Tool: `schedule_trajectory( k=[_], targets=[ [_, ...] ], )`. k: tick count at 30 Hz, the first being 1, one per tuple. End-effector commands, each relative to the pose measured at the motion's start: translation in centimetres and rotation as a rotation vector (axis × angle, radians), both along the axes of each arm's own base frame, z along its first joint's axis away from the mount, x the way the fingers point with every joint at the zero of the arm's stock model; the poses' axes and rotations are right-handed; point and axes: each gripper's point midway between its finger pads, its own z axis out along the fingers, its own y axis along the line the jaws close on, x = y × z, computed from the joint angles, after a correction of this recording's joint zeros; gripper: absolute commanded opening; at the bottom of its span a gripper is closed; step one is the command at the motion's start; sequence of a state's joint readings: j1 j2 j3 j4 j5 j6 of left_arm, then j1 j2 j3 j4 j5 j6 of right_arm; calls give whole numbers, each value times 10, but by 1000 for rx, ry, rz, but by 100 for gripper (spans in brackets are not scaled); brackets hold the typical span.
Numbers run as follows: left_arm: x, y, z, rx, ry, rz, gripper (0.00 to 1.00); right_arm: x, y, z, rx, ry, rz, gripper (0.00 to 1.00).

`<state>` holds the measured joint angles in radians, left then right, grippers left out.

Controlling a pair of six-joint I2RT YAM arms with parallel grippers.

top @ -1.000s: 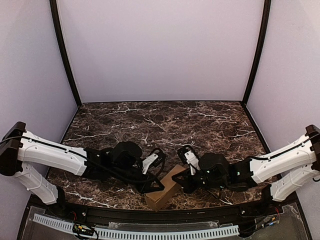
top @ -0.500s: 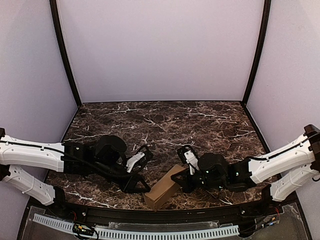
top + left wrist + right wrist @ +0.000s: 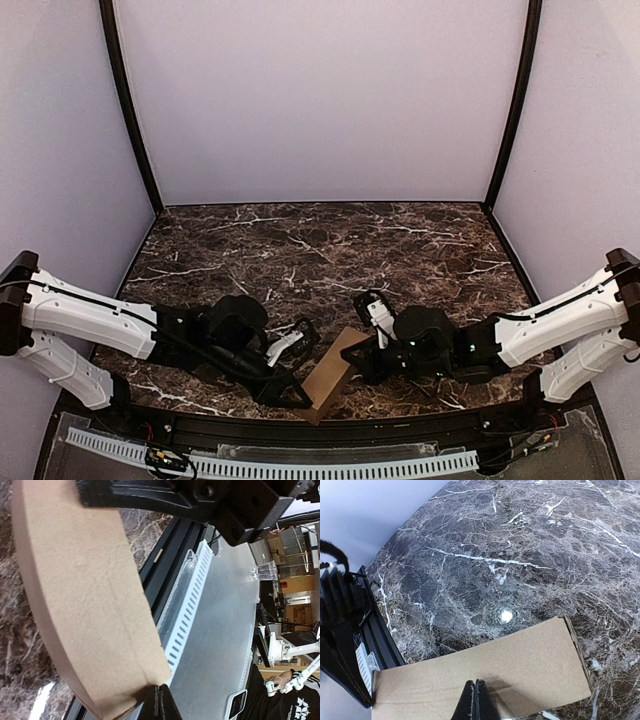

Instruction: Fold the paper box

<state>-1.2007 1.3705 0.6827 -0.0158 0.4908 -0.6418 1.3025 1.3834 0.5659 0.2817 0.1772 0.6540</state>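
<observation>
- The left gripper [image 3: 159, 704] has its 2 black fingers pressed together, the tips just at the near corner of the plain brown cardboard paper box [image 3: 330, 378]. Whether they pinch an edge cannot be told.
- The right gripper [image 3: 476, 700] is also closed, with its tips down on the box's broad top face.
- The box lies slanted between the 2 grippers, by the near edge of the dark, white-veined marble table [image 3: 300, 250].

Paper box [image 3: 330, 376] plain brown; table [image 3: 400, 240] dark marble, white veins.
</observation>
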Motion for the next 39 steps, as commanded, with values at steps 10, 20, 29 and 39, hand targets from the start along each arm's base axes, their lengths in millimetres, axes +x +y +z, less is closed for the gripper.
schedule_trajectory(
  k=[10,20,29,39],
  targets=[
    [1,31,-49,181,-31,35,1,-11,-40,-58,-252,67,-8,0],
    [45,3,37,-7,-264,153,9,3,-38,-44,-233,28,-69,0],
    [78,5,77,0,-453,239,20,1,-36,27,-118,-56,-18,0],
    [110,25,73,54,-521,341,47,-30,-87,36,-106,60,17,0]
  ],
)
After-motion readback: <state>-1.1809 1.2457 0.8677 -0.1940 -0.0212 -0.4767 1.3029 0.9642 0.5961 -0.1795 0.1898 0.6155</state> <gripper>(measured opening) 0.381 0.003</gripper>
